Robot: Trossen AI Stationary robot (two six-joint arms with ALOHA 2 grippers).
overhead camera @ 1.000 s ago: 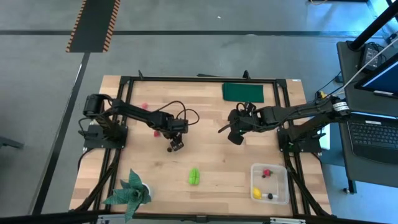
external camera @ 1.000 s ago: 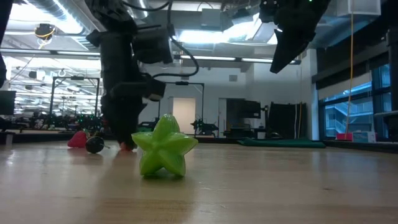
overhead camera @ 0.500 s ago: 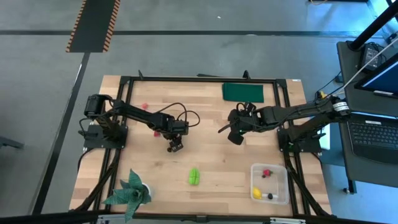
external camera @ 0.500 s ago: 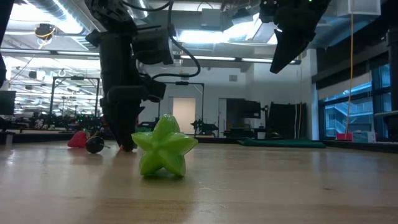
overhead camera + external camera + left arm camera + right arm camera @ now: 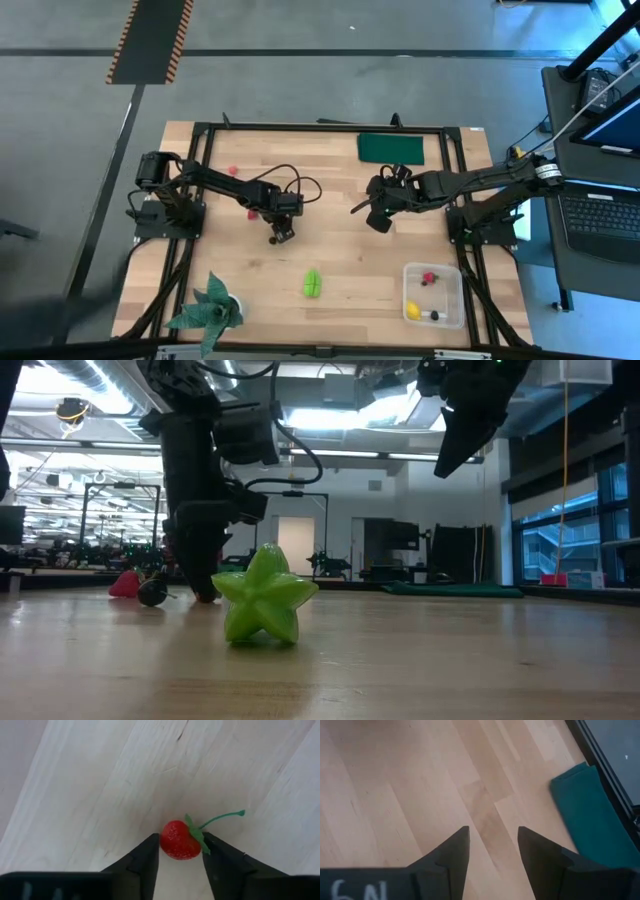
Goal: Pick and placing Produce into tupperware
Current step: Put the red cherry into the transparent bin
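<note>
The red strawberry (image 5: 180, 840), with its green stem, lies on the wooden table (image 5: 340, 250) directly between the fingers of my left gripper (image 5: 180, 851); the jaws stand narrowly apart with a finger close on each side of the berry, and I cannot confirm from the left wrist view that either pad is pressing it. In the high view the left gripper (image 5: 279, 236) is lowered to the table left of centre. The green ridged star fruit (image 5: 313, 283) lies on the table nearer the front edge, well apart from the left gripper; in the low view it stands in the foreground (image 5: 264, 596). A small red piece (image 5: 234, 171) lies near the left rear of the table. The clear tupperware (image 5: 449, 312) sits at the front right corner and contains a yellow fruit (image 5: 413, 310), a red berry (image 5: 429, 278) and a dark berry (image 5: 434, 315). My right gripper (image 5: 492, 851) is raised above bare table right of centre with its fingers parted and nothing between them. A dark green cloth (image 5: 390, 148) lies at the rear edge, and a leafy potted plant (image 5: 210, 305) stands at the front left corner.
</note>
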